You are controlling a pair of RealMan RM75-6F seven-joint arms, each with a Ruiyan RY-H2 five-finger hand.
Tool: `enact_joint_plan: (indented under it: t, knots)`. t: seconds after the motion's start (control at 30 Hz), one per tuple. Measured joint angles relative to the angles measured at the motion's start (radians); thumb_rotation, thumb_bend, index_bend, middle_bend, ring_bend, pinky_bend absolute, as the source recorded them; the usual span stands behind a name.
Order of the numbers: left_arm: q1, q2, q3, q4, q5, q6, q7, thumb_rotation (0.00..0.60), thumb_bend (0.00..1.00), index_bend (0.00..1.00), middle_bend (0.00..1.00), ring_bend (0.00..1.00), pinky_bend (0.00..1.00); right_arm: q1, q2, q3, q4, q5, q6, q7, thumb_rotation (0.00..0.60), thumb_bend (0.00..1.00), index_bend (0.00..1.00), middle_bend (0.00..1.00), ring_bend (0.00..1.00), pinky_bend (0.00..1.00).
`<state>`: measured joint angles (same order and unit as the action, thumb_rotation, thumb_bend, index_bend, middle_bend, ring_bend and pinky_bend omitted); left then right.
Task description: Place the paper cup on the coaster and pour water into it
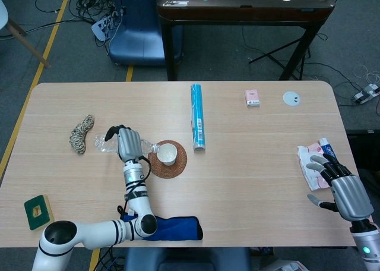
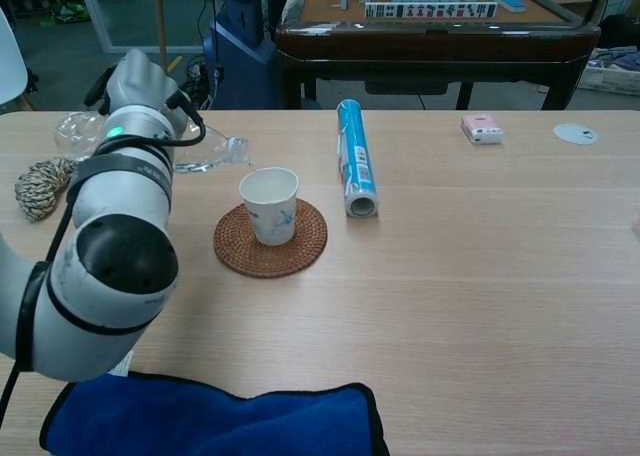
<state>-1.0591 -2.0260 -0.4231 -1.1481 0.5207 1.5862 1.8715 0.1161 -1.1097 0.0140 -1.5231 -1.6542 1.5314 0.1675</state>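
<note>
The paper cup [image 2: 269, 204] is stood upright on the round coaster [image 2: 270, 241] on the table [image 2: 480, 276]. A clear water bottle [image 2: 200, 153] is held by the left hand [image 1: 126, 142], its mouth just left of the cup. The right hand [image 1: 338, 182] is kept open, fingers apart, near the table's right edge.

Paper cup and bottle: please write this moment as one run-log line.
paper cup: upright on coaster | left robot hand: holds water bottle tilted beside cup | right robot hand: open, near table edge
</note>
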Motion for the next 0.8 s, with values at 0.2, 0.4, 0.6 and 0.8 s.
enact_joint_plan:
  t: [0.2, 0.4, 0.6, 0.8]
  knots:
    - [0.001, 0.007, -0.011, -0.015, -0.011, -0.014, -0.023, 0.6, 0.13, 0.68, 0.75, 0.49, 0.54, 0.001, 0.001, -0.001, -0.001, 0.001, -0.003, 0.0, 0.6, 0.01, 0.3, 0.2, 0.11, 0.32]
    - [0.013, 0.028, -0.037, -0.049, -0.052, -0.051, -0.061, 0.6, 0.13, 0.68, 0.75, 0.49, 0.54, 0.001, 0.005, 0.0, -0.007, 0.002, -0.004, -0.002, 0.6, 0.01, 0.3, 0.2, 0.11, 0.32]
    - [0.032, 0.059, -0.041, -0.081, -0.064, -0.08, -0.124, 0.6, 0.13, 0.67, 0.75, 0.49, 0.54, 0.001, 0.001, -0.002, -0.003, 0.003, -0.008, -0.004, 0.6, 0.01, 0.3, 0.2, 0.11, 0.32]
    - [0.062, 0.094, -0.038, -0.12, -0.037, -0.11, -0.253, 0.6, 0.13, 0.67, 0.75, 0.49, 0.54, 0.004, -0.003, -0.004, -0.002, 0.004, -0.015, -0.008, 0.6, 0.01, 0.3, 0.2, 0.11, 0.32]
